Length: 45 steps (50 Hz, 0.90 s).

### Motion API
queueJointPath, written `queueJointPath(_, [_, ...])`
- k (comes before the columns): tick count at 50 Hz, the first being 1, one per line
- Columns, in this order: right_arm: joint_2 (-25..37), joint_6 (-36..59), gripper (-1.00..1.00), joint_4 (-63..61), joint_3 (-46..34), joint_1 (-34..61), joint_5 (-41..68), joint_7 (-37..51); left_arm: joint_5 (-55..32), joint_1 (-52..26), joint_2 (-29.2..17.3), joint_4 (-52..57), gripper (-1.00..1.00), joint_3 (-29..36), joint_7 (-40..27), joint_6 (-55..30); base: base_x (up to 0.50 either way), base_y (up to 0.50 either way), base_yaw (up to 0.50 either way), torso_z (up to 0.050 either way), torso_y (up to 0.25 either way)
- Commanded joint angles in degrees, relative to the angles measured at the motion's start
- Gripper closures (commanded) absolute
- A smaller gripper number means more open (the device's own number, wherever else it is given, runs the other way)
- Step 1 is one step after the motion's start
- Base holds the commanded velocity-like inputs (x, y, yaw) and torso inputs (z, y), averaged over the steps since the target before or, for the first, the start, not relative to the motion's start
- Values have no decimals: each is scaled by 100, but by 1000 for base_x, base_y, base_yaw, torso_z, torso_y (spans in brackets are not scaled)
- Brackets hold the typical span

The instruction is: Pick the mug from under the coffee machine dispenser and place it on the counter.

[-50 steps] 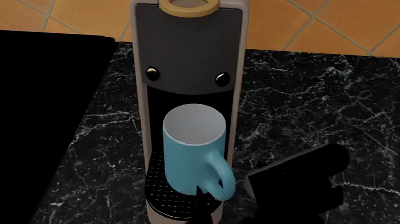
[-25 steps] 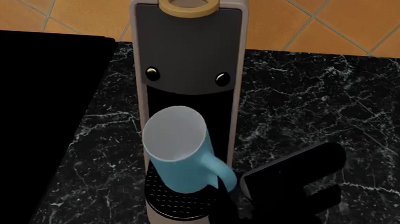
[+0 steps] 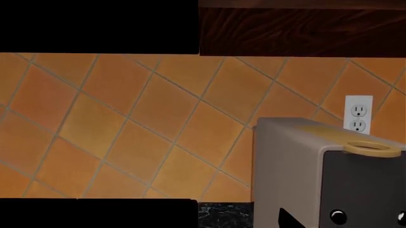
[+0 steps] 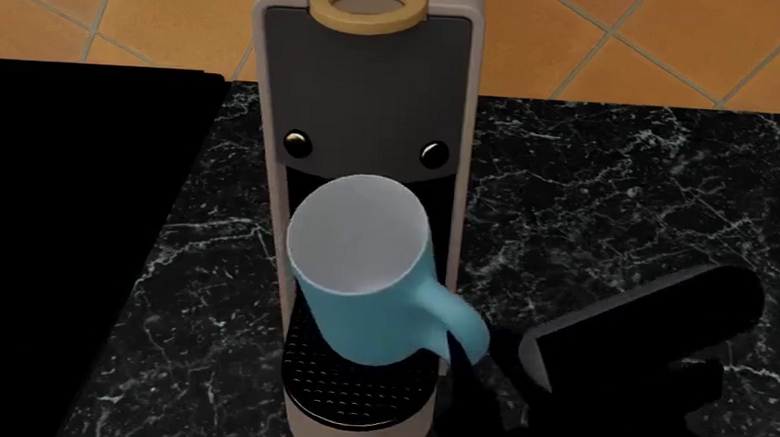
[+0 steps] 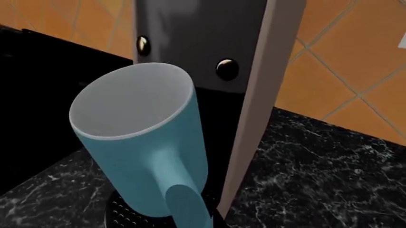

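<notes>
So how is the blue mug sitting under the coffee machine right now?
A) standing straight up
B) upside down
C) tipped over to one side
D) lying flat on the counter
C: in the head view the mug leans, its open white mouth tilted toward the left over the drip tray of the coffee machine.

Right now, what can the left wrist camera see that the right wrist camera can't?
Only the left wrist view shows the white wall outlet and the tan ring on top of the beige-grey coffee machine. Only the right wrist view shows the tilted light blue mug. Both show the machine, its round buttons and the orange tile wall.
</notes>
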Motion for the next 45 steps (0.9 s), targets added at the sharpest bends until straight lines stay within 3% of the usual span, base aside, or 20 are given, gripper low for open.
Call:
queueJointPath(1, [749, -264, 100, -444, 579, -368, 521, 155, 0, -11, -28, -3, -100, 15, 2, 22, 0, 0, 0, 0, 0])
queueJointPath(14, [1681, -996, 100, -382, 1491, -1197, 773, 187, -30, -94, -23, 2, -100, 132, -95, 72, 0, 0, 0, 0, 0])
queueJointPath(34, [1953, -1692, 100, 346, 2286, -2555, 338, 259, 180, 8, 23, -15, -100, 135, 45, 24, 0, 0, 0, 0, 0])
queueJointPath(45, [1599, -1612, 100, 719, 1979, -2457, -88, 388, 177, 36, 9, 11, -100, 138, 38, 53, 0, 0, 0, 0, 0])
